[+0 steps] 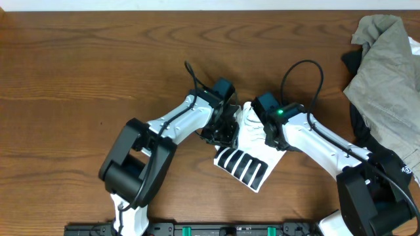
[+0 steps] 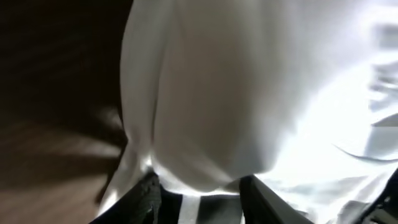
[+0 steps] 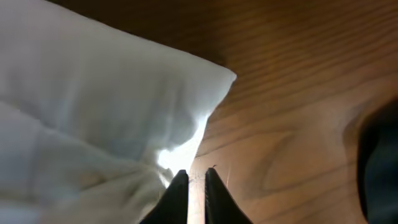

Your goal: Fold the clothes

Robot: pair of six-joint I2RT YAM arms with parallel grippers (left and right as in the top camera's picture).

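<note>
Lying bunched mid-table, the T-shirt [image 1: 248, 154] looked light, soft, best taken at a hem corner. Left gripper [image 2: 199, 196] stood partly open at its cloth; right gripper [image 3: 191, 186] stood nearly closed, empty.

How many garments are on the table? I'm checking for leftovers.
3: T-shirt between the arms; grey-olive garment at right edge; black garment beneath it. More may be hidden.

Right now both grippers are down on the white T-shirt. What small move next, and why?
Probably lift the right gripper straight up off the white T-shirt: its fingers are nearly together beside the fabric edge, apparently not pinching it, and the shirt already lies as a small bundle between both arms. The left gripper presses close on the cloth.
</note>
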